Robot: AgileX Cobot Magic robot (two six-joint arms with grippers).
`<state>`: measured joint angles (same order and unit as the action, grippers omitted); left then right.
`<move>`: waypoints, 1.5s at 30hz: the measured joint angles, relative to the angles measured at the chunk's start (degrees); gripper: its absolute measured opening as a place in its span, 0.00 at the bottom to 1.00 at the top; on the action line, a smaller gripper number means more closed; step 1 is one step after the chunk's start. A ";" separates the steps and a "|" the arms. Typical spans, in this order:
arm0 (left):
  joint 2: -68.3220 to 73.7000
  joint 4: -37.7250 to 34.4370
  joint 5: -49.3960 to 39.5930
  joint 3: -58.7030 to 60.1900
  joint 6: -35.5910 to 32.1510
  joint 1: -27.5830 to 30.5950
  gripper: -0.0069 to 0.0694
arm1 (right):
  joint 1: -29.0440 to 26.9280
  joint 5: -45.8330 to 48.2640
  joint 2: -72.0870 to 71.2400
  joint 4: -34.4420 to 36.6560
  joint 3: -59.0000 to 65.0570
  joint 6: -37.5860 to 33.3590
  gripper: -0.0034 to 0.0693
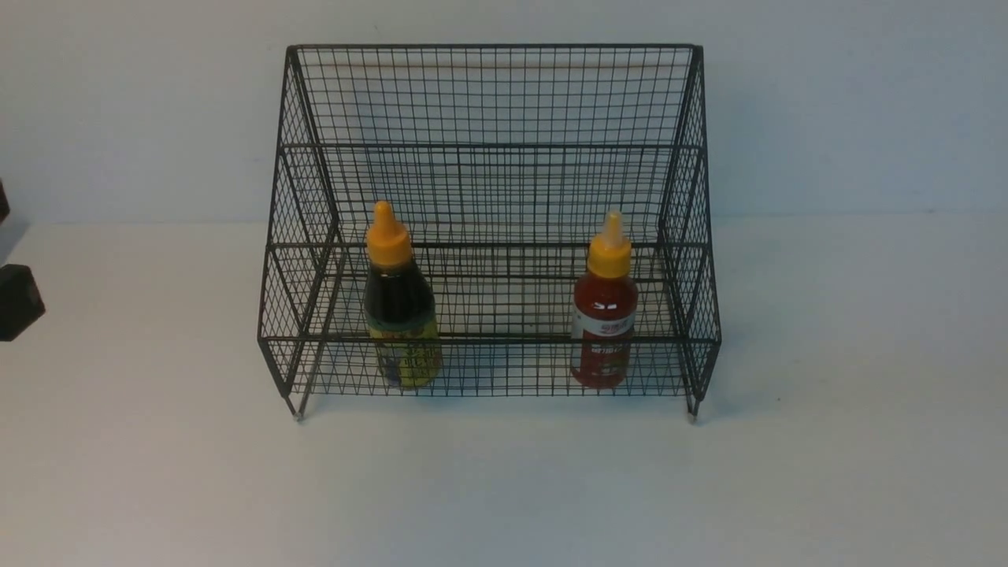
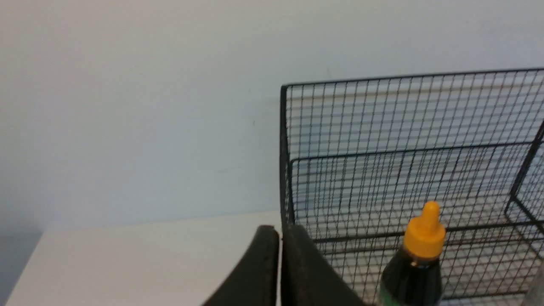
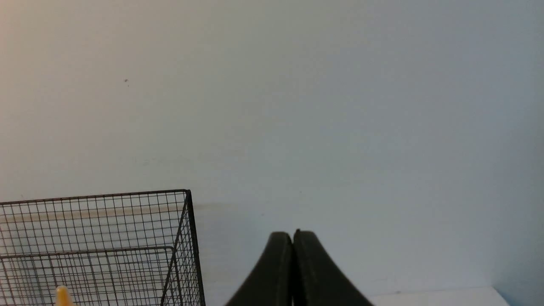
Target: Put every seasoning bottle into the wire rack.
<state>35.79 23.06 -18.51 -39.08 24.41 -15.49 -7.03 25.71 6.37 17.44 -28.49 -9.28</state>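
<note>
Two btls stand upright in the wire rack [image 1: 488, 94], lower tier: dark sauce bottle [image 1: 400, 315] left, red sauce bottle [image 1: 604, 315] right, well apart. Outside it, left gripper [image 2: 279, 255] & right gripper [image 3: 293, 263] are pinched closed, holding nothing. Job looks done; any retreat should go wide of the mesh.

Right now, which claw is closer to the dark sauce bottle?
Left. The left claw is shut just outside the left side of the wire rack, with the dark sauce bottle close by. The right claw is shut past the rack's right side, farther off.
</note>
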 joint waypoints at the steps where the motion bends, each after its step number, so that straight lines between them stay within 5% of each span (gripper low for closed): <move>1: -0.97 0.02 2.18 0.94 0.00 0.00 0.08 | 0.00 -0.18 -0.12 0.00 0.00 -0.19 0.03; 6: -6.11 0.32 17.34 10.49 0.53 0.00 0.08 | 0.00 -0.26 -0.17 0.00 0.13 -0.67 0.03; 12: -6.27 0.97 23.96 13.36 0.48 0.00 0.08 | 0.00 0.09 -0.17 0.00 0.13 -0.74 0.03; 30: -6.44 3.19 24.33 13.36 -1.23 0.00 0.08 | 0.00 0.25 -0.17 0.00 0.13 -0.74 0.03; 36: -9.25 1.35 18.51 13.85 -3.00 0.00 0.09 | 0.00 0.51 -0.17 0.00 0.13 -0.81 0.03; 40: -13.74 -7.90 9.82 16.47 -11.56 1.16 0.09 | 0.00 0.54 -0.17 0.00 0.13 -0.83 0.03; 45: -23.70 -20.23 3.32 26.04 -29.93 6.99 0.09 | 0.00 1.03 -0.17 0.00 0.13 -1.64 0.03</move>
<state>12.09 2.83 -15.18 -13.04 -5.52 -8.50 -7.03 26.74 6.20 17.44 -28.36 -10.92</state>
